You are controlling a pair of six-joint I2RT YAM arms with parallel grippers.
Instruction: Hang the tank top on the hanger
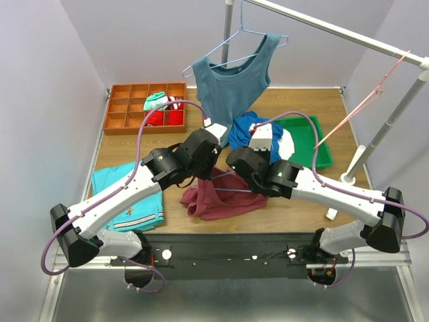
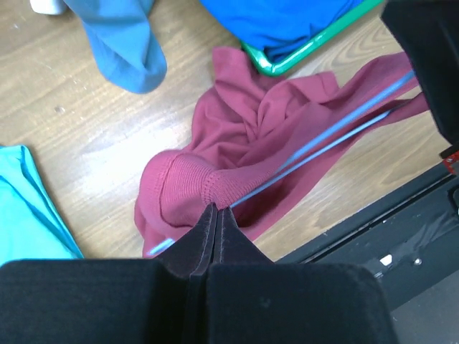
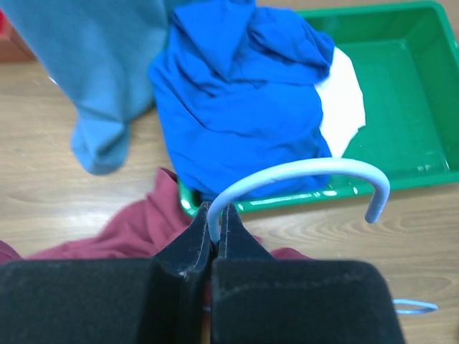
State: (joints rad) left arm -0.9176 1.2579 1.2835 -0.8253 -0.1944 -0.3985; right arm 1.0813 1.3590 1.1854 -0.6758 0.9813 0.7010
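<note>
The maroon tank top (image 1: 218, 198) lies bunched on the table near the front edge, between my two arms. It also shows in the left wrist view (image 2: 251, 136). My left gripper (image 2: 216, 209) is shut on a ribbed edge of the tank top. The light-blue wire hanger (image 2: 337, 136) runs through the maroon cloth toward the right arm. My right gripper (image 3: 215, 215) is shut on the hanger's neck, and its hook (image 3: 308, 172) curves out to the right. In the top view the right gripper (image 1: 236, 161) sits just above the tank top.
A green tray (image 1: 315, 144) at the back right holds a bright blue garment (image 1: 251, 131) and something white. A slate-blue top (image 1: 231, 84) hangs on a blue hanger from the rail (image 1: 335, 30). A pink hanger (image 1: 365, 100) hangs at right. An orange divided box (image 1: 127, 107) stands back left. Turquoise cloth (image 1: 134, 201) lies left.
</note>
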